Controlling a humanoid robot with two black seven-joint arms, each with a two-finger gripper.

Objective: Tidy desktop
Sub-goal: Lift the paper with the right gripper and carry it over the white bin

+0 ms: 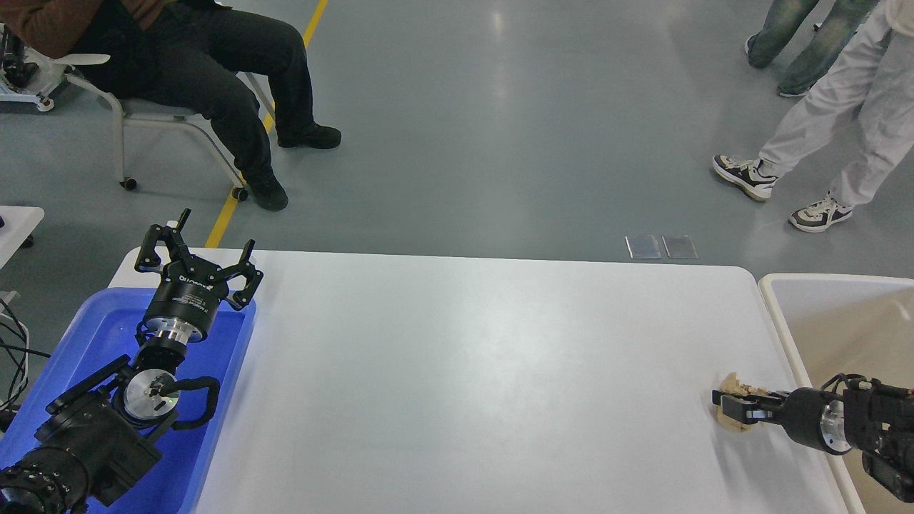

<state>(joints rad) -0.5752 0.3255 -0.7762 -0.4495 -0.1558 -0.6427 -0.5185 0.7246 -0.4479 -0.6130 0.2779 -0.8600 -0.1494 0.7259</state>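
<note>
The white desktop (464,371) fills the middle of the head view. A small beige crumpled wad (732,387) lies near its right edge. My right gripper (734,412) reaches in low from the right and is closed around the wad, just at the tabletop. My left gripper (196,250) is open and empty, its fingers spread and pointing away from me, held above the far end of the blue tray (86,335).
The blue tray stands at the desktop's left edge under my left arm. A beige bin (821,314) stands off the right edge, next to my right arm. A seated person (214,71) and walking people (821,107) are on the floor beyond.
</note>
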